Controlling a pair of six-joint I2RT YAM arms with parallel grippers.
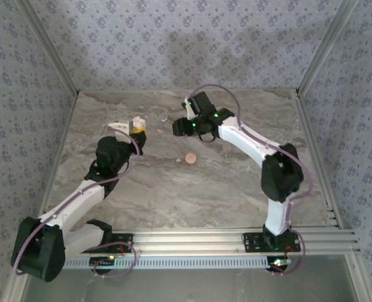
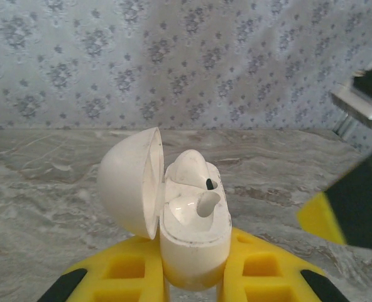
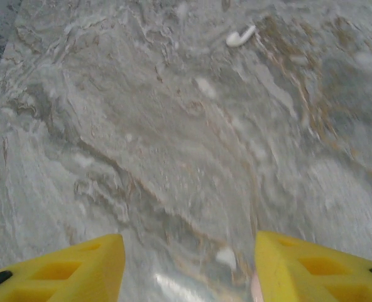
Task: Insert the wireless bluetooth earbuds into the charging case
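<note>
One loose earbud [image 3: 239, 38] to fetch
The left hand [image 2: 195, 277] pinches the open charging case [image 2: 192, 220]; the right hand [image 3: 187, 245], spread and empty, should straddle it squarely.

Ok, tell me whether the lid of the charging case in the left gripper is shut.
No, the charging case has its lid swung open to the left in the left wrist view, with the inside of the case bared.
</note>
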